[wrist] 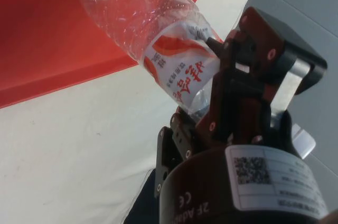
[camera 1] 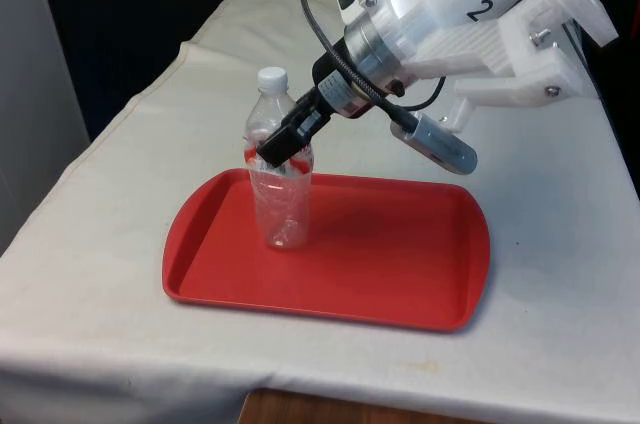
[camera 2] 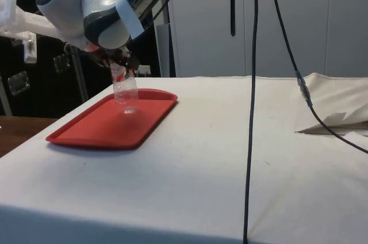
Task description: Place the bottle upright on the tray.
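Bottle (camera 1: 279, 206): clear ribbed plastic, white screw cap, red/orange label w/ printed characters round the upper body; appears empty. Stands upright on its base inside the tray (camera 1: 400, 254), nr the corner at the front view's left, far side. Tray: red, rectangular, rounded corners, low raised rim; holds the bottle alone. Lies on the desk (camera 1: 150, 144), covered w/ white cloth. End effector (camera 1: 283, 144): black, two-finger, closed on the bottle at label height, approaching from the front view's right w/ arm tilted downward. Wrist view: fingers (wrist: 240, 71) press either side of the label; bottle (wrist: 142, 18) base points toward the red tray (wrist: 47, 34) floor. Side view: bottle (camera 2: 125, 91) vertical on tray (camera 2: 109, 126), under the end effector (camera 2: 118, 63).
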`<action>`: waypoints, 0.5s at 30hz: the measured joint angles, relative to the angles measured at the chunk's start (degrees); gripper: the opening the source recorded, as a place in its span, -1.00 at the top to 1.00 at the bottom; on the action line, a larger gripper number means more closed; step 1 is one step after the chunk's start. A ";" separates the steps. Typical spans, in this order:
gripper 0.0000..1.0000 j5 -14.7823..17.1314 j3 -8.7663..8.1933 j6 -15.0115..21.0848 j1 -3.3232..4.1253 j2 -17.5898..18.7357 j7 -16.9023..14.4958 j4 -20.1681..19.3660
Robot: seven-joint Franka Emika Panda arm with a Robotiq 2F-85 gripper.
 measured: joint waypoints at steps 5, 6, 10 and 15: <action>1.00 0.11 0.11 0.06 -0.06 0.29 0.00 0.00; 1.00 0.17 0.11 0.11 -0.11 0.34 0.00 0.06; 1.00 0.17 0.17 0.06 -0.23 0.52 -0.11 0.40; 1.00 0.17 0.17 -0.06 -0.23 0.57 -0.11 0.46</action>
